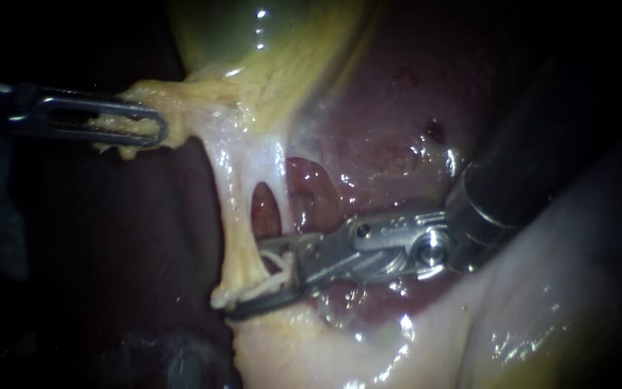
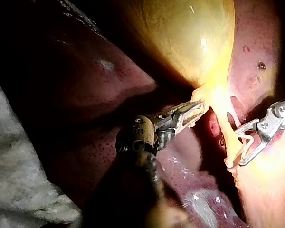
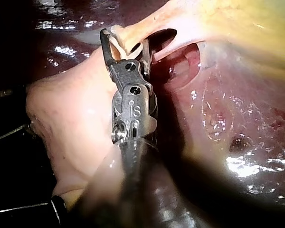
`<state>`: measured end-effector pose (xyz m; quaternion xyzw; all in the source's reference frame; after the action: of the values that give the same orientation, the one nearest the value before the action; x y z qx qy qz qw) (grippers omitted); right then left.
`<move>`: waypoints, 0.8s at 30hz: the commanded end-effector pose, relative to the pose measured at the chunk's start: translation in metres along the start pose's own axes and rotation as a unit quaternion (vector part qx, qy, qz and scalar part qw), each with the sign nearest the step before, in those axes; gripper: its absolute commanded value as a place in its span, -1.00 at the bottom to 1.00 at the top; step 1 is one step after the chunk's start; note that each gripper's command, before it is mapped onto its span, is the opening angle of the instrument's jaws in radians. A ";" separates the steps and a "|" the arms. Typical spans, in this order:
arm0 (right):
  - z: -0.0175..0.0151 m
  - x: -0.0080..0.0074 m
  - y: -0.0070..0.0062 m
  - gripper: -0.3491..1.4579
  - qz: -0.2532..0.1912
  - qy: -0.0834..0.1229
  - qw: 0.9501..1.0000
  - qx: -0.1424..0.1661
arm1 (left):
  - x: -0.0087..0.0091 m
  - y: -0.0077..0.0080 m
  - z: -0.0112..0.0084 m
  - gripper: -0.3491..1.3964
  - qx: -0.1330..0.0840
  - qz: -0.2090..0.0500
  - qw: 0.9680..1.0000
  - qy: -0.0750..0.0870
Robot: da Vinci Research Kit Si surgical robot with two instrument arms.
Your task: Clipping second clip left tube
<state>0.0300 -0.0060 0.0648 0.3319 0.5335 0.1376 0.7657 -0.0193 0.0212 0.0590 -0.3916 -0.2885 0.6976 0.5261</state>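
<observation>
Our left instrument (image 1: 151,124) has its pincer clenched on yellowish tissue (image 1: 188,97) below the gallbladder (image 1: 268,36). Our right instrument (image 1: 248,282), its pincer grasping an open clip (image 1: 275,261), straddles the left tube (image 1: 235,230) low down. The liver (image 1: 390,144) lies behind.

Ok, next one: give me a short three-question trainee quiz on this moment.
1. True or false: the left instrument grips yellow tissue just below the gallbladder.
2. The clip carried by the right instrument sits: A flat on the liver; B astride the left tube; C clear of all tissue.
3. How many tubes run down from the yellow tissue?
Key: 1 true; 2 B; 3 two, the left tube and the right tube.
</observation>
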 end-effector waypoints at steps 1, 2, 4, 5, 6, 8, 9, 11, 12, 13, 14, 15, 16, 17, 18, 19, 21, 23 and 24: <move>0.0001 0.0000 0.0001 -0.06 0.004 0.003 1.000 0.004 | 0.0000 0.0000 0.0000 -1.00 0.000 0.000 1.000 0.000; 0.0002 -0.0001 0.0003 -0.06 0.007 0.006 1.000 0.005 | 0.0000 0.0000 0.0000 -1.00 0.000 0.000 1.000 0.000; 0.0002 -0.0002 0.0006 -0.06 0.012 0.005 1.000 0.008 | 0.0000 0.0000 0.0000 -1.00 0.000 0.000 1.000 0.000; 0.0001 -0.0002 0.0007 -0.06 0.015 0.005 1.000 0.008 | 0.0000 0.0000 0.0000 -1.00 0.000 0.000 1.000 0.000; 0.0001 -0.0003 0.0009 -0.06 0.018 0.006 1.000 0.010 | 0.0000 0.0000 0.0000 -1.00 0.000 0.000 1.000 0.000; 0.0000 -0.0004 0.0012 -0.06 0.026 0.010 1.000 0.014 | 0.0000 0.0000 0.0000 -1.00 0.000 0.000 1.000 0.000; 0.0000 -0.0004 0.0013 -0.06 0.032 0.014 0.999 0.017 | 0.0000 0.0000 0.0000 -1.00 0.000 0.000 1.000 0.000; 0.0000 -0.0005 0.0016 -0.06 0.045 0.020 0.999 0.023 | 0.0000 0.0000 0.0000 -1.00 0.000 0.000 1.000 0.000; 0.0000 -0.0006 0.0018 -0.06 0.050 0.022 0.998 0.027 | 0.0000 0.0000 0.0000 -1.00 0.000 0.000 1.000 0.000; 0.0001 -0.0006 0.0019 -0.06 0.052 0.023 0.998 0.031 | 0.0000 0.0000 0.0000 -1.00 0.000 0.000 1.000 0.000; 0.0002 -0.0007 0.0020 -0.06 0.053 0.022 0.998 0.034 | 0.0000 0.0000 0.0000 -1.00 0.000 0.000 1.000 0.000; 0.0003 -0.0007 0.0021 -0.06 0.055 0.022 0.998 0.038 | 0.0000 0.0000 0.0000 -1.00 0.000 0.000 1.000 0.000; 0.0004 -0.0008 0.0021 -0.07 0.058 0.023 0.997 0.043 | 0.0000 0.0000 0.0000 -1.00 0.000 0.000 1.000 0.000; 0.0004 -0.0008 0.0021 -0.07 0.060 0.023 0.997 0.046 | 0.0000 0.0000 0.0000 -1.00 0.000 0.000 1.000 0.000; 0.0005 -0.0008 0.0021 -0.07 0.061 0.027 0.996 0.050 | 0.0000 0.0000 0.0000 -1.00 0.000 0.000 1.000 0.000; 0.0006 -0.0009 0.0021 -0.08 0.068 0.031 0.996 0.056 | 0.0000 0.0000 0.0000 -1.00 0.000 0.000 1.000 0.000; 0.0007 -0.0008 0.0022 -0.08 0.072 0.038 0.995 0.064 | 0.0000 0.0000 0.0000 -1.00 0.000 0.000 1.000 0.000; 0.0010 -0.0008 0.0022 -0.09 0.075 0.040 0.994 0.071 | 0.0000 0.0000 0.0000 -1.00 0.000 0.000 1.000 0.000; 0.0011 -0.0008 0.0022 -0.09 0.077 0.040 0.994 0.070 | 0.0000 0.0000 0.0001 -1.00 0.000 0.000 1.000 0.000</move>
<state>0.0311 -0.0052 0.0671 0.4196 0.5446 0.1727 0.7054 -0.0194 0.0213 0.0589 -0.3917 -0.2883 0.6976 0.5261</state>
